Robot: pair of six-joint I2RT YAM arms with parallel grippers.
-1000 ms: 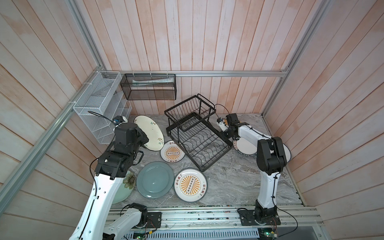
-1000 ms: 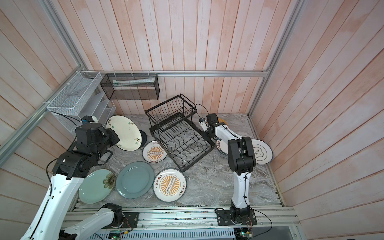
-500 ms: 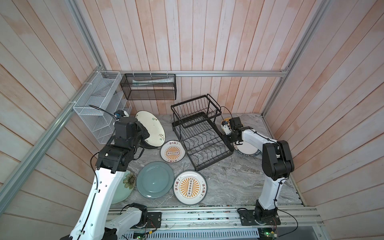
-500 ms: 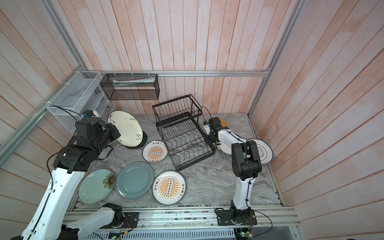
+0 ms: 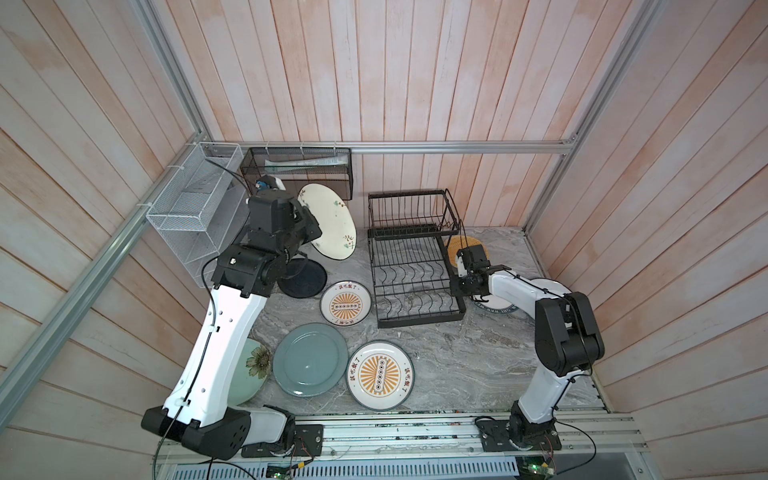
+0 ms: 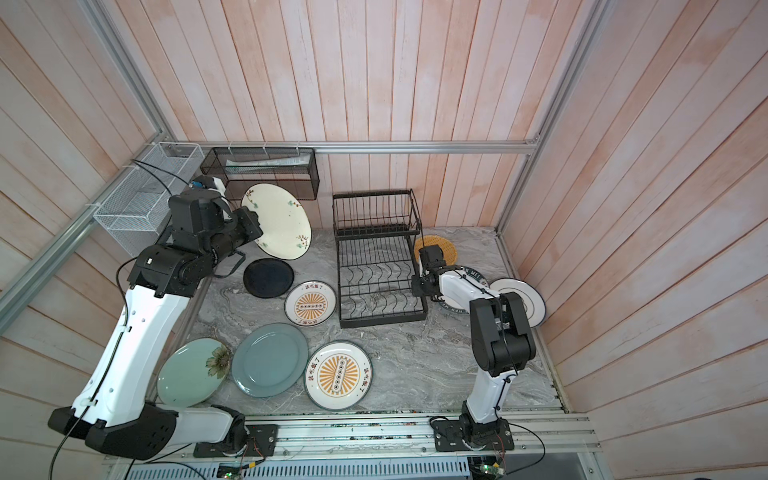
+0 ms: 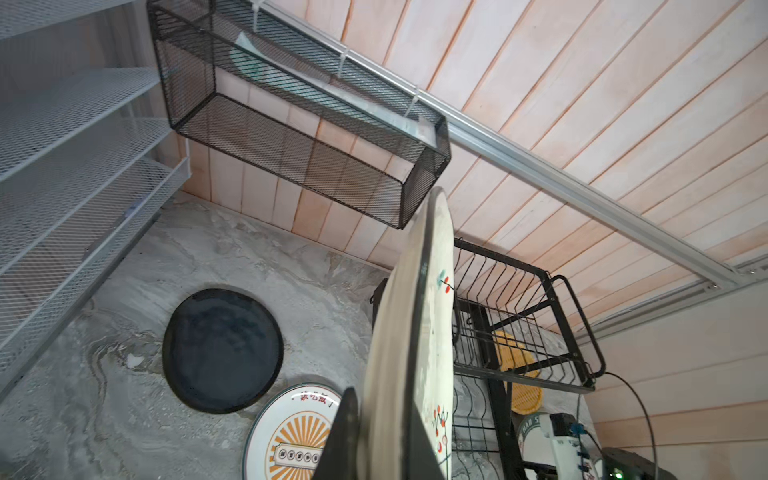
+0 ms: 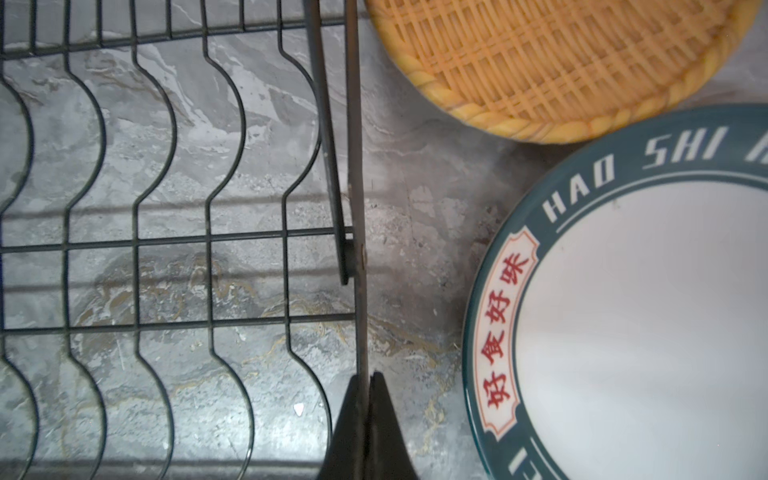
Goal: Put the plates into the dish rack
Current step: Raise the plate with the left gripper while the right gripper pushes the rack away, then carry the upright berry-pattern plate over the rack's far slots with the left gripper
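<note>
My left gripper (image 7: 384,415) is shut on the rim of a cream plate with red sprigs (image 5: 328,222), which it holds tilted in the air to the left of the dish rack (image 5: 415,266). The right gripper (image 8: 365,378) is shut on the rack's right side wire, low by the table. The rack holds no plates. Flat on the table lie a black plate (image 5: 302,280), two sunburst plates (image 5: 345,303), a grey-blue plate (image 5: 310,359) and a pale green plate (image 5: 249,370). Right of the rack sit a woven yellow plate (image 8: 561,62) and a lettered-rim plate (image 8: 644,311).
A white mesh organizer (image 5: 195,208) and a black mesh basket (image 5: 299,168) hang on the back left walls, close to the raised plate. Another white plate (image 6: 523,299) leans by the right wall behind my right arm. Wooden walls enclose the table.
The rack has turned from a diagonal to square with the table while my right gripper stays on its side. My left arm has carried the cream plate higher and toward the back.
</note>
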